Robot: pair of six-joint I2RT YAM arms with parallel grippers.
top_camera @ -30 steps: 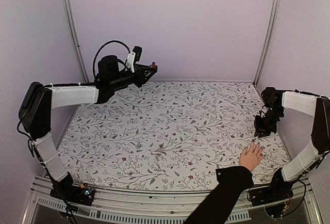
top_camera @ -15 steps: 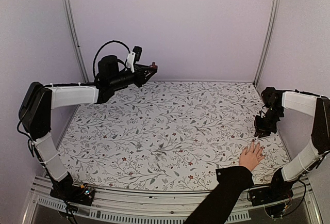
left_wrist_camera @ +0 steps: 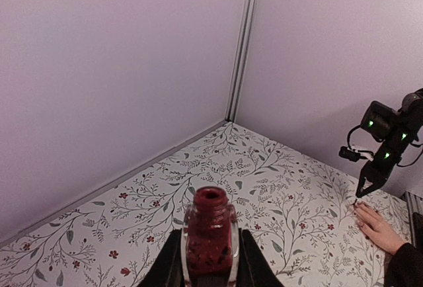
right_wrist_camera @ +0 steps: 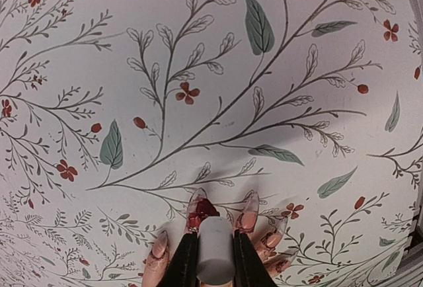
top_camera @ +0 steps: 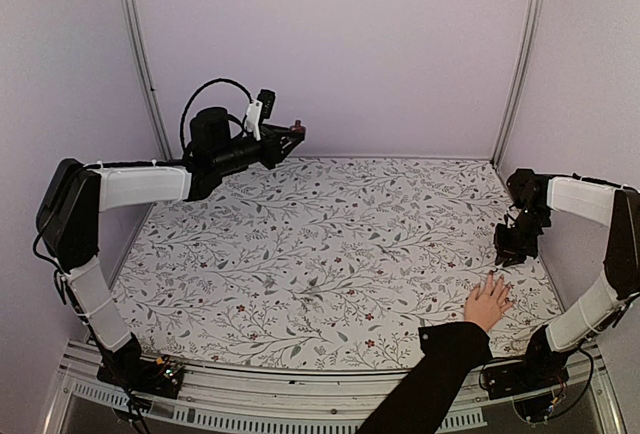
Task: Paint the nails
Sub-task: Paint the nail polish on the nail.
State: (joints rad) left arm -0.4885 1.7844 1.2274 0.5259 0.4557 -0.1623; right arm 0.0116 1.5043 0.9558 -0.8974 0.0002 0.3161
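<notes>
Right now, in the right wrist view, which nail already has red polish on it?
The nail just above the white cap, second from the left. It carries dark red polish; the other nails are bare and pinkish.

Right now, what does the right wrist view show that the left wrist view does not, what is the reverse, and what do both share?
Only the right wrist view: the nails close up, one red-coated nail among them, and the white cap clamped in the right gripper. Only the left wrist view: the open dark-red bottle, held upright in the left gripper, and the back walls. Both: the hand lying on the floral table cover, with the right gripper just above its fingertips.
</notes>
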